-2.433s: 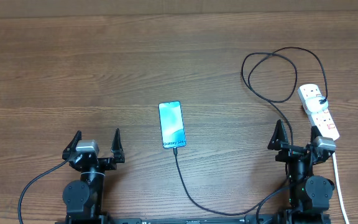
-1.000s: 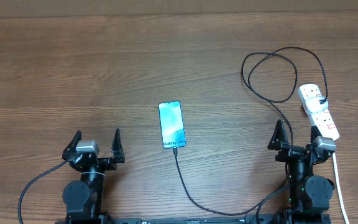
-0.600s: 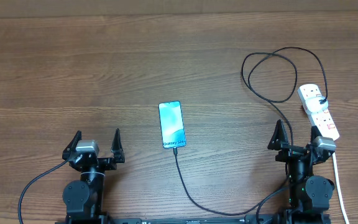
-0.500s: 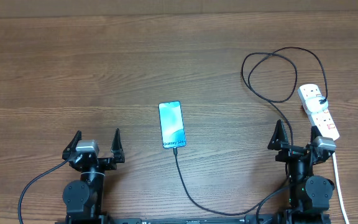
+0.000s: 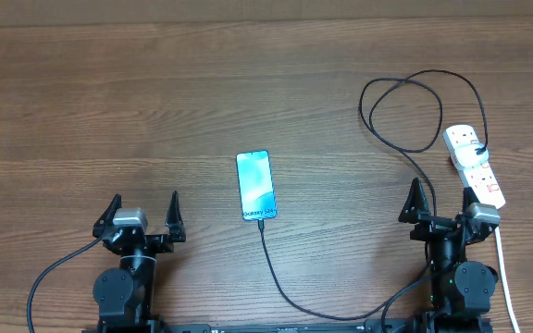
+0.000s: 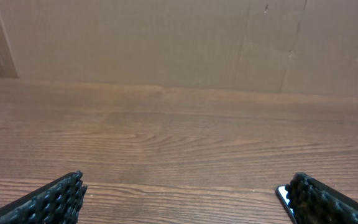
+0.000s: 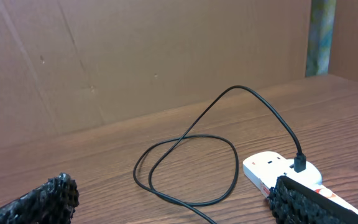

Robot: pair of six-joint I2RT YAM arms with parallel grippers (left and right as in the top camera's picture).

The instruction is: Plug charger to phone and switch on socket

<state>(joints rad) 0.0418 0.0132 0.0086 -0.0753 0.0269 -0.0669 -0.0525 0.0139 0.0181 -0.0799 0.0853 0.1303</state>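
Note:
The phone [image 5: 255, 185] lies flat at the table's centre, cyan screen up, "Galaxy" text at its near end. The thin black charger cable [image 5: 276, 273] meets the phone's near edge, runs toward me, then loops at the right [image 5: 405, 111] and plugs into the white socket strip [image 5: 475, 165]. The loop [image 7: 185, 168] and strip [image 7: 278, 171] also show in the right wrist view. My left gripper [image 5: 142, 215] is open and empty, left of the phone; a phone corner [image 6: 283, 195] shows beside its right finger. My right gripper [image 5: 444, 202] is open and empty, beside the strip.
The strip's white cord [image 5: 504, 273] runs toward the near edge at the far right. A brown cardboard wall [image 6: 179, 43] stands behind the table. The wooden tabletop [image 5: 109, 111] stretches bare to the left.

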